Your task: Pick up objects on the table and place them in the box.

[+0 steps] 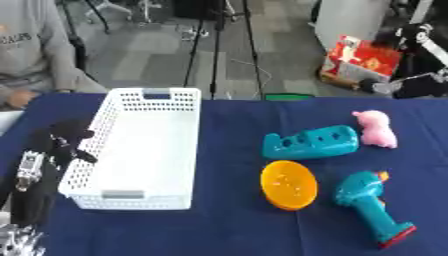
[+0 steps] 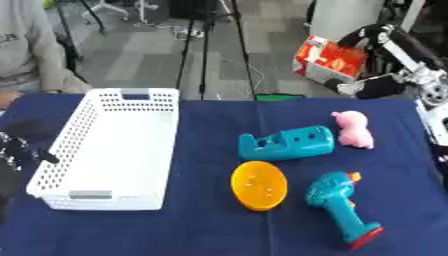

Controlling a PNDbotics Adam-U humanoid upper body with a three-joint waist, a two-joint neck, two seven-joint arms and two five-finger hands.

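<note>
Four objects are seen on the blue-clothed counter (image 1: 219,230), none yet in the white perforated plastic box (image 1: 140,150) at the counter's left side, which is seen empty. A teal tape-dispenser-shaped toy (image 1: 311,143), a pink plush pig (image 1: 376,129), an orange oval plastic dish (image 1: 289,184) and a teal toy drill with a red base (image 1: 372,207) are grouped on the right half. The left hand (image 1: 57,145) is held at the left edge beside the box, fingers mostly open, nothing held. The right hand (image 2: 376,86) is raised past the far right corner; its fingers cannot be told. The objects are judged nearer the right hand, the pig closest; the drill's long axis runs toward the near right corner.
</note>
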